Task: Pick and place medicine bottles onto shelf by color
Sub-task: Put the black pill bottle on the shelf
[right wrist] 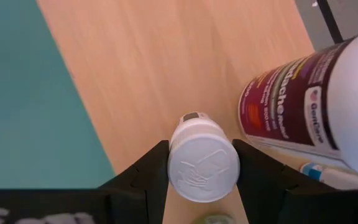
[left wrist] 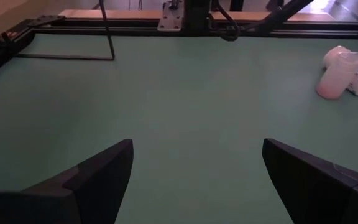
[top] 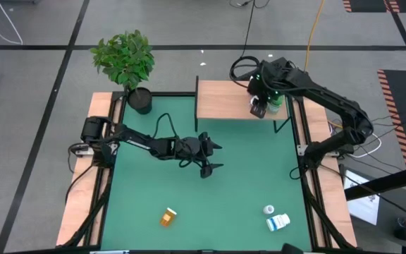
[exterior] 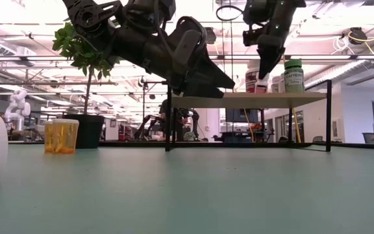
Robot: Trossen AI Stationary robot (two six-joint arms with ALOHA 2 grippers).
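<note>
My right gripper (top: 259,107) is over the right end of the shelf (top: 224,99), shut on a small white-capped medicine bottle (right wrist: 202,158). Beside it on the board stand a dark purple-labelled bottle (right wrist: 303,106) and a green bottle (exterior: 294,75). Over the middle of the green table, my left gripper (top: 213,156) hangs open with nothing between its fingers. An amber bottle (top: 168,216) lies on its side near the front edge. A white bottle (top: 268,209) stands and a blue-labelled bottle (top: 278,223) lies at the front right. My right gripper pinches the white bottle by two opposite sides of its cap (right wrist: 173,163), one finger (right wrist: 148,177) on each side. The fingers come from above, slanting steeply down. The bottle is upright over the board; I cannot tell whether its base rests on it.
A potted plant (top: 125,60) stands at the table's far left corner, beside the shelf. Light wooden rails (top: 80,204) edge the table left and right. The shelf's left and middle (right wrist: 154,62) are bare wood. Another amber bottle (exterior: 60,135) shows far off in the low view.
</note>
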